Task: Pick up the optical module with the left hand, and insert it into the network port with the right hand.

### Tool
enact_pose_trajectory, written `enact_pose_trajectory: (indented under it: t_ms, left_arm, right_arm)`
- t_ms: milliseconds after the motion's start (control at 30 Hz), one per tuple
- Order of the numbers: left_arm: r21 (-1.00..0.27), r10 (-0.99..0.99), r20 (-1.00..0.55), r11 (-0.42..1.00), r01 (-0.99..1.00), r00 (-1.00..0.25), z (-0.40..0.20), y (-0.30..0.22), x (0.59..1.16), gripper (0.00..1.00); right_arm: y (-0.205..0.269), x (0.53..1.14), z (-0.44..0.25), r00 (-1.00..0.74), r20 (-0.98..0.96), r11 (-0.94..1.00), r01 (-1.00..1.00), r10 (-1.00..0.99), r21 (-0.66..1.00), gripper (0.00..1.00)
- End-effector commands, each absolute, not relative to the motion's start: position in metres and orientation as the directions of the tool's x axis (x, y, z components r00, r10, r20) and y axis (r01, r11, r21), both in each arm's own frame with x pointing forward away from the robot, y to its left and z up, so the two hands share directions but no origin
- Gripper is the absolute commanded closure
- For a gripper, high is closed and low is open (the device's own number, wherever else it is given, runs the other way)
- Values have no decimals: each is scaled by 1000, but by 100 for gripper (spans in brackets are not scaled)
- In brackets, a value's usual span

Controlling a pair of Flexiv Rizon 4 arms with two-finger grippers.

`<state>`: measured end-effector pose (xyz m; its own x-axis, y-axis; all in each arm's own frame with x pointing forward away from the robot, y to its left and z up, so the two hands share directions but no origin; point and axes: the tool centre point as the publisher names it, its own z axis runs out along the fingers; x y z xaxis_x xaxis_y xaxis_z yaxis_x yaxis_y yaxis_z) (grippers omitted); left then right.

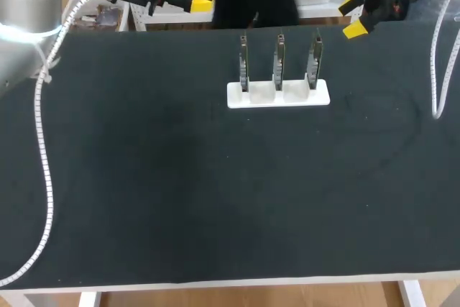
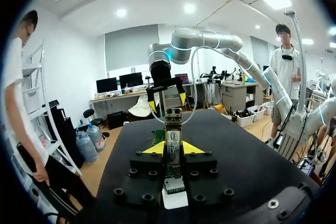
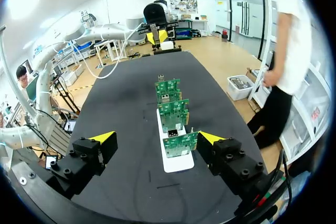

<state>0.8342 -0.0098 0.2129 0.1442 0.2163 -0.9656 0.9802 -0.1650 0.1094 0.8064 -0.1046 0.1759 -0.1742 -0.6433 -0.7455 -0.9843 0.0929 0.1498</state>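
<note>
The left pincer [image 2: 173, 148] clamps a slim metal optical module [image 2: 173, 132] upright between its yellow tips at the far left of the dark worktop [image 1: 144, 177], seemingly offering it across for a handover. The right pincer [image 3: 156, 138] hangs wide open and empty at the far right. It faces 3 green circuit boards [image 3: 173, 109] slotted upright in a white holder [image 3: 176, 163].

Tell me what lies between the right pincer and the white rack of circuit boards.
Nothing but bare black tabletop: the head view shows the stretch between the right pincer and the white rack empty, and the right wrist view agrees.
</note>
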Motion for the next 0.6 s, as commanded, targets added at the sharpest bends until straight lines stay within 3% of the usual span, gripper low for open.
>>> enact_pose_trajectory:
  t_ms: [33, 367, 600]
  left_arm:
    - [156, 199, -965, -84, 984, 170, 215, -26, 824, 100]
    - [174, 180, -967, -43, 984, 179, 218, -52, 850, 100]
    - [107, 137, -984, -77, 991, 117, 211, -78, 854, 100]
  right_arm:
    - [-104, 804, 176, -175, -745, 99, -984, -644, 146, 0]
    - [-104, 804, 176, -175, -745, 99, -984, -644, 146, 0]
    - [-104, 804, 176, -175, -745, 99, -984, -644, 146, 0]
